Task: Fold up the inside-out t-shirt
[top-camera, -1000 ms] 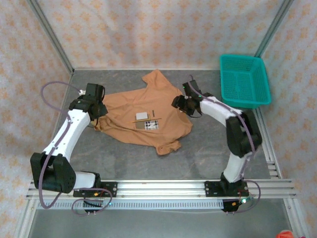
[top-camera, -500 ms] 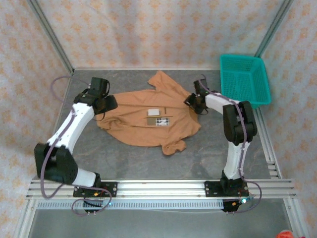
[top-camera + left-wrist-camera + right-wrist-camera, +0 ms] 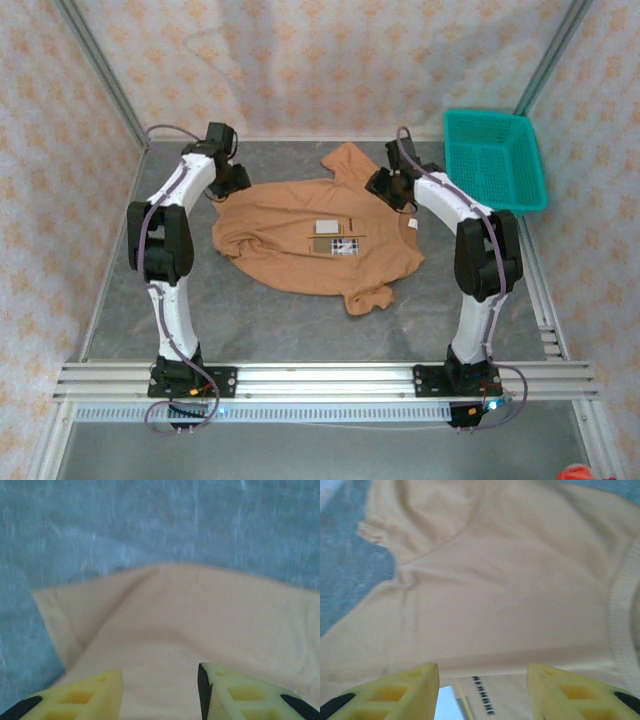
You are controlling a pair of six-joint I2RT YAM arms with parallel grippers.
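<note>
The inside-out t-shirt (image 3: 300, 250) lies spread on the grey table, tan, with a small white label (image 3: 326, 227) near its middle. My left gripper (image 3: 235, 182) is at the shirt's far left corner. In the left wrist view its yellow fingers (image 3: 90, 692) stand apart over tan cloth (image 3: 200, 625), so this gripper (image 3: 160, 675) is open. My right gripper (image 3: 383, 186) is at the far right edge, beside the sleeve. It is open (image 3: 483, 670) above the cloth (image 3: 510, 580), with the label (image 3: 445, 702) off to its left. I cannot tell whether either one touches the cloth.
A teal mesh basket (image 3: 487, 114) stands at the back right corner, close to the right arm. Patterned walls close in the table on three sides. Bare grey table (image 3: 250, 320) lies between the shirt and the arm bases.
Both arms have reached toward the far side of the table. The shirt has shifted to the right and lies flatter.
</note>
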